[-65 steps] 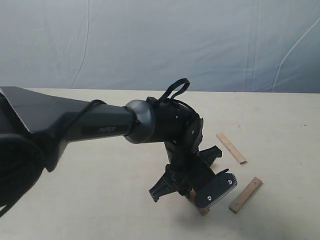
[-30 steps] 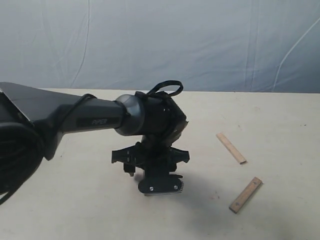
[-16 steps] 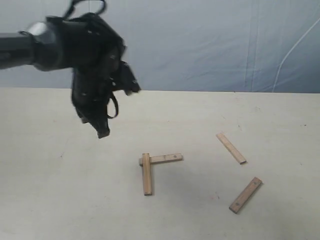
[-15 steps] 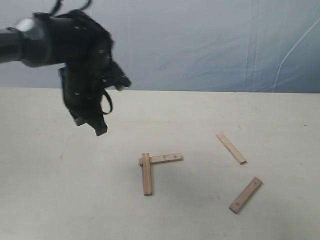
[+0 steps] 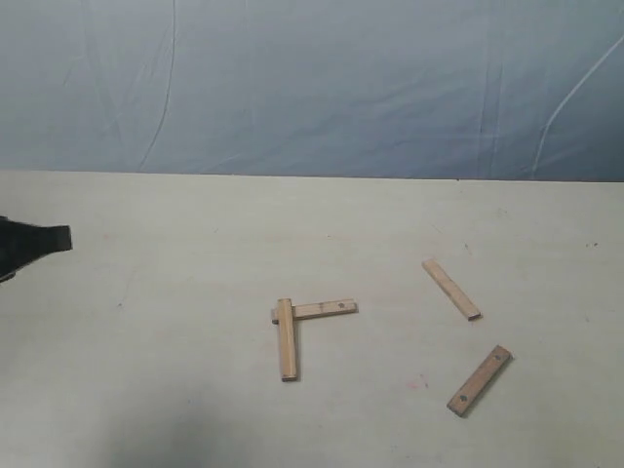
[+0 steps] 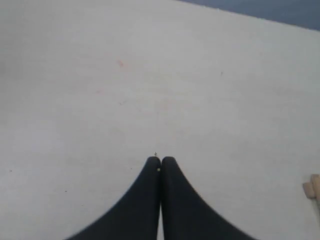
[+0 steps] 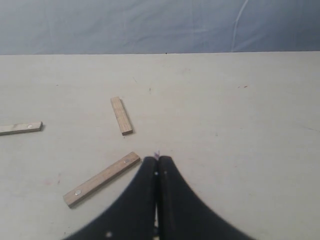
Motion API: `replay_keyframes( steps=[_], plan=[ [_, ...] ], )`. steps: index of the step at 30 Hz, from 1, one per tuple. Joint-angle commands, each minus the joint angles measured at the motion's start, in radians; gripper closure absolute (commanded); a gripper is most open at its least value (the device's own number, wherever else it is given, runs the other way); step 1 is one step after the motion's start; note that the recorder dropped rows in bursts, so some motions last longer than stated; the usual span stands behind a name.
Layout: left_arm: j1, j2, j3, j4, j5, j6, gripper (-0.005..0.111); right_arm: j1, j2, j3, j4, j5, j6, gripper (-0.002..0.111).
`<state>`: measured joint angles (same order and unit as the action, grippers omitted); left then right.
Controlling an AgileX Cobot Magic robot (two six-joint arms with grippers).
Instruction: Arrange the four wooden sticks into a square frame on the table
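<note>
Four sticks in exterior view, all flat on the table (image 5: 146, 390). Two laid as an L mid-table: near leg (image 5: 286, 339) overlapping the end of cross leg (image 5: 322, 310) at the corner. Two loose to the right, well apart from the L: back loose stick (image 5: 450, 289) toward the backdrop (image 5: 312, 88), front loose stick (image 5: 479, 379) toward the camera. No square frame yet; judging about half done. Only the tip of the closed left jaws (image 5: 29, 246) at the left edge.

Left wrist view: left jaws clenched tip to tip, gripping nothing, over bare table. Two stick ends (image 6: 312, 187) at the frame edge: the corner of the L.

Right wrist view: right jaws pressed together, empty, tips well above the table, front loose stick in view. Back loose stick a little beyond, end of cross leg at the edge.

Handling, as a guess: light, stiff, thin, lying flush, so little edge to bite. Open first, drop straight down, pinch across the narrow width at mid-length to avoid swing on lift. Expect skating on the smooth table if nudged. Keep clear of the L when setting down.
</note>
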<state>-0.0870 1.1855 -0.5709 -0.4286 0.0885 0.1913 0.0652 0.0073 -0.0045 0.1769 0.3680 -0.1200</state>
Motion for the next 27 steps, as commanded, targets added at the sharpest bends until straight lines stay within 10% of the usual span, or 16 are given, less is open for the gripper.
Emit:
replay_keyframes(
  steps=[1,19,27],
  plan=[
    [-0.038,-0.184,0.196,-0.039,-0.245,0.003,0.107,0.005,-0.007,0.005,-0.018,-0.006,0.0,0.109],
    [-0.096,-0.942,0.571,-0.002,-0.25,-0.035,0.107,0.005,-0.007,0.005,0.265,-0.658,0.188,0.109],
    [-0.096,-1.155,0.571,0.004,-0.109,-0.035,0.107,0.005,0.244,-0.159,-0.105,-0.955,0.355,0.109]
  ],
)
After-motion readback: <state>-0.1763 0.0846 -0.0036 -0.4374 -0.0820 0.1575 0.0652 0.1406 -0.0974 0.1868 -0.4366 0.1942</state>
